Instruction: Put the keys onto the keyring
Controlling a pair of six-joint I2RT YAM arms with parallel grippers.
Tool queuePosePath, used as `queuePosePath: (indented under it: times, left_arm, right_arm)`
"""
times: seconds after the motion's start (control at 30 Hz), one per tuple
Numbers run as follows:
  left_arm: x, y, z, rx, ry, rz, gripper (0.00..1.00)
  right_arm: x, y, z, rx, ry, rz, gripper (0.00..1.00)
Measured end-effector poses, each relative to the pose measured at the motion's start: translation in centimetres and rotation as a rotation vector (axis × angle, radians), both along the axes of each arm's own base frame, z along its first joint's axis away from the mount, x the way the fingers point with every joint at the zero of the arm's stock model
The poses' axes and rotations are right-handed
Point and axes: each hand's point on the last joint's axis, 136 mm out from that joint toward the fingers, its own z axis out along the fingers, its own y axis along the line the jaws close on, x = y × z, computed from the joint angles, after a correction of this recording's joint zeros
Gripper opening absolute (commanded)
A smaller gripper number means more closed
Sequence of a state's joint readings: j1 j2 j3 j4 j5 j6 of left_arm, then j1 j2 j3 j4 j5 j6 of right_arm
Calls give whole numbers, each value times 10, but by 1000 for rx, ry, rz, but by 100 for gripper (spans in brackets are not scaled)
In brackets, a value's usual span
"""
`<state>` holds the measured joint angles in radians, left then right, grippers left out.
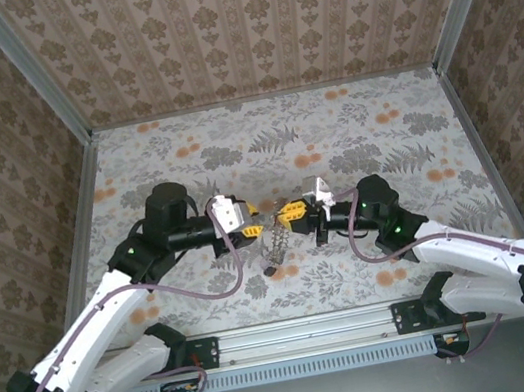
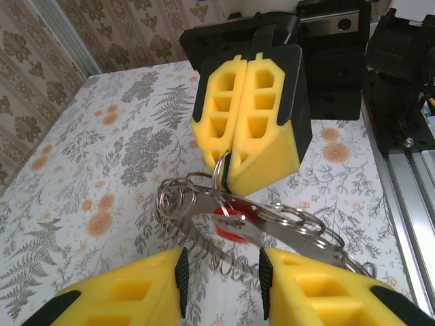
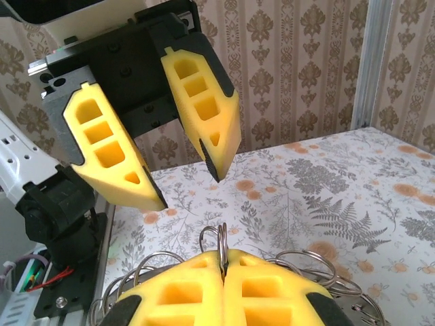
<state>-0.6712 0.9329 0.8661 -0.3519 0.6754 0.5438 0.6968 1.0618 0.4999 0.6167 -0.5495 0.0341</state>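
Two robot arms, white and black, reach in from the near edge of a floral-patterned table [image 1: 362, 128] and meet nose to nose over its middle, inside an enclosure with brown damask-patterned walls [image 1: 241, 17]. The right gripper [image 1: 294, 213], with chunky yellow foam-like fingers set in black housings, has its jaws pressed fully together. They pinch a small loop at the top of the keyring [image 2: 204, 204], a tangle of thin silvery-grey metal wire rings with a length of coiled chain. In the left wrist view the pinched loop sticks out from the seam between the right gripper's closed fingertips, and the rest of the bundle hangs below them, spreading out to the left and right above the tabletop. A tiny key with a red plastic head [image 2: 231, 221] sits in the middle of that bundle, partly covered by the rings and by a flat silvery metal strip crossing it. Whether the key is threaded onto a ring cannot be told. The left gripper [image 3: 187, 190], with the same yellow fingers, faces the right one just beside it with its jaws parted. Nothing is held between them, and its fingertips are apart from the keyring. In the overhead view the bundle dangles in the narrow gap between the two grippers. A small dark object [image 1: 268, 271] hangs at the bundle's lower end, too small to identify.
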Motion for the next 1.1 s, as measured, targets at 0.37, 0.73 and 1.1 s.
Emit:
queuePosePath:
  times: [0.37,0.73,1.1]
  left_arm:
    - [-5,-14,-12,-12,143,-73,36]
    - [-13,-28,-5,-53,198,-107,21]
    - [-6,-27,-7,-38,175,-67,4]
  right_arm:
    - [-4,1,-1,-46,-31,17,0]
    - [-10,8,0,-62,-46,44,0]
    - [-8,8,-2,-67,-41,38,0]
